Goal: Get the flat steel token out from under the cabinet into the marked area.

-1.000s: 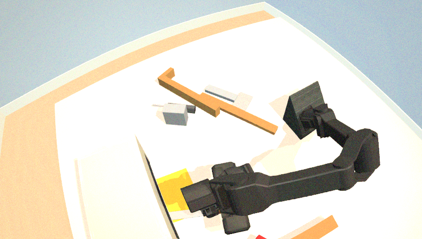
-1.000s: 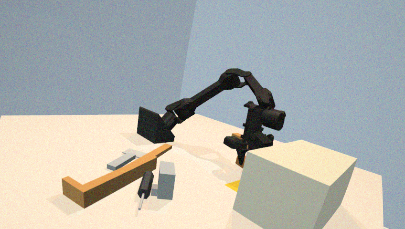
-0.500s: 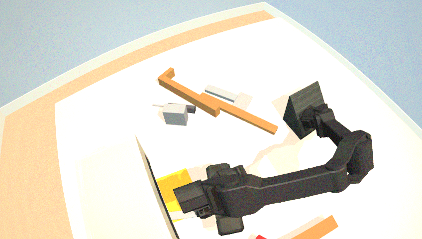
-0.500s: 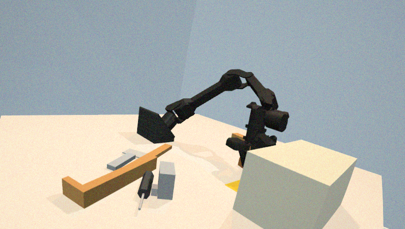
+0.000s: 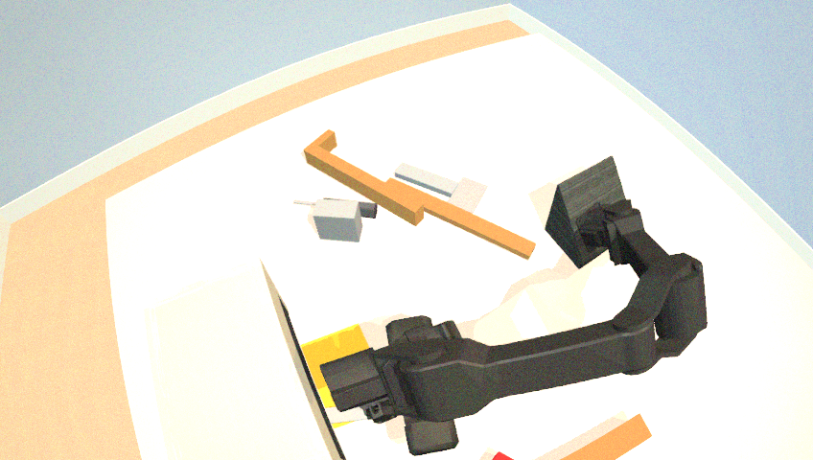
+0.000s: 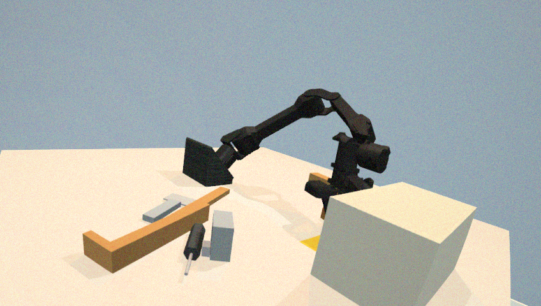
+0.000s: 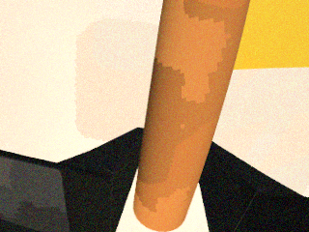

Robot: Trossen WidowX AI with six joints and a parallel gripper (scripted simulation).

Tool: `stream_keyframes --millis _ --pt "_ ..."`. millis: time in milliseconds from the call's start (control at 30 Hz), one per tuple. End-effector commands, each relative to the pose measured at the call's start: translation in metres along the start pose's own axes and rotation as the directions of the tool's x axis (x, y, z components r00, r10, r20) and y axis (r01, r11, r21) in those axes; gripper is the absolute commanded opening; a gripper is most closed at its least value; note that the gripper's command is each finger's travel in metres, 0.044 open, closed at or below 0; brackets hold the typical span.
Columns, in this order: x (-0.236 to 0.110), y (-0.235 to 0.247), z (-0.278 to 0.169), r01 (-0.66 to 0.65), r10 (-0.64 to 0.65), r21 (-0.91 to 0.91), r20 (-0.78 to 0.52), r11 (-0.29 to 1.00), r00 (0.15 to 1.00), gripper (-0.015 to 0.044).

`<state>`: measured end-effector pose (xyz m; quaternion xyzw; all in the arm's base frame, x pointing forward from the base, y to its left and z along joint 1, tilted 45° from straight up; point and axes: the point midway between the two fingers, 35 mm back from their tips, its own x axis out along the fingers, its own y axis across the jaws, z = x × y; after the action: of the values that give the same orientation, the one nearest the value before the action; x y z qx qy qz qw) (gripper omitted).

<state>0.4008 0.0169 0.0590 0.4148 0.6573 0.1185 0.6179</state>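
- In the wrist view, the gripper (image 7: 169,219) was clamped on an orange rod (image 7: 193,91), its dark fingers showing on either side of the rod's near end.
- The rod ran away from the camera over the white table (image 7: 58,39), and its far end overlapped the edge of the yellow marked area (image 7: 277,26).
- The steel token showed in none of the 3 views, so its place relative to the rod could not be told.
- From above, the wrist sat low over the yellow patch (image 5: 334,344), just beside the cabinet's (image 5: 217,364) front face; little open room remained between arm and cabinet.
- The exterior view showed a small corner of yellow (image 6: 312,242) at the cabinet's foot.
- Farther off lay an orange L-shaped bar (image 5: 410,199), a grey block (image 5: 337,221) beside a dark-handled tool (image 6: 194,239), and a flat grey piece (image 5: 428,179), all well apart from the cabinet.
- Another orange bar (image 5: 613,441) lay at the picture's lower edge, with a red scrap (image 5: 501,455) near it.
- The arm's dark base (image 5: 581,211) stood farthest back.
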Motion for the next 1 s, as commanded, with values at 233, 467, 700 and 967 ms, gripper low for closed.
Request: stream_keyframes --millis 233,467,700,967 --pt "0.001 -0.006 0.007 0.001 -0.001 -0.003 0.001 1.0 1.0 0.0" --pt "0.002 -0.017 0.008 0.001 -0.001 -0.003 0.001 1.0 1.0 0.0" --pt "0.002 -0.027 0.008 0.002 -0.002 -0.003 0.001 1.0 1.0 0.0" --pt "0.002 -0.027 0.005 0.002 -0.002 -0.003 0.001 1.0 1.0 0.0"
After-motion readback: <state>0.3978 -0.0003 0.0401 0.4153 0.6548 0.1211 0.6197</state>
